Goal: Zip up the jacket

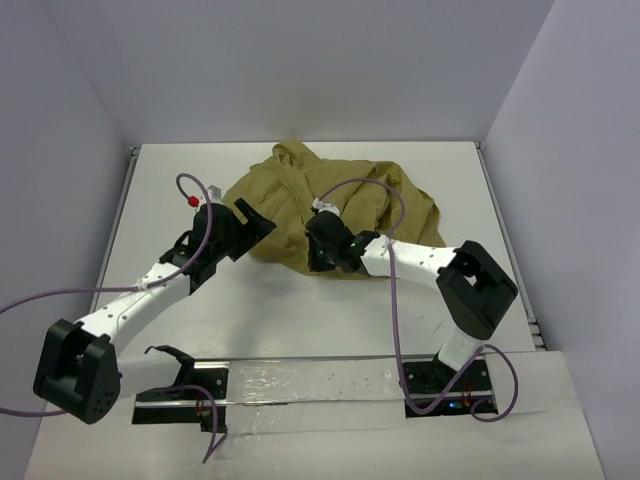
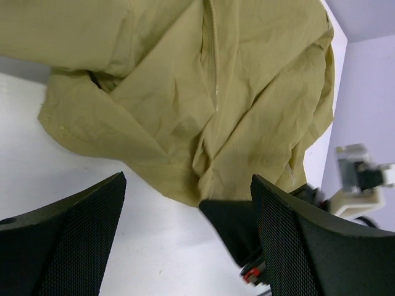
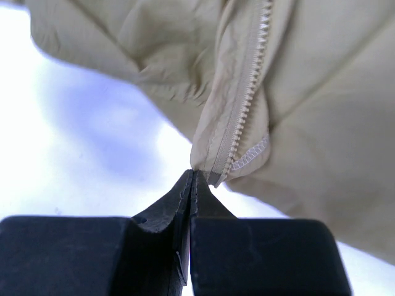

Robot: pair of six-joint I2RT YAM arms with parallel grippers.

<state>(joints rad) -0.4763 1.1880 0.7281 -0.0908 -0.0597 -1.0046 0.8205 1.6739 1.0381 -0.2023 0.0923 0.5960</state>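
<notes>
Jacket (image 1: 300, 195) lies crumpled on the table (image 1: 300, 310). The right hand (image 3: 193, 179) pinches its hem corner below the zipper teeth (image 3: 250, 92); the left hand (image 1: 255, 218) hovers spread beside it (holding nothing). Step, seemingly: anchoring the zipper's foot. Next, the left must find the slider.

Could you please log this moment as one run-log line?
task: zip jacket | left gripper: open, empty | right gripper: shut on jacket at zipper end

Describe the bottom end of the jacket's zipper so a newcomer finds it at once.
On the white table, the olive-tan jacket lies crumpled at the far middle. Follow its near hem to where the right gripper touches the cloth, jaws closed. The zipper end is there: a strip of pale teeth against plain cloth.
</notes>
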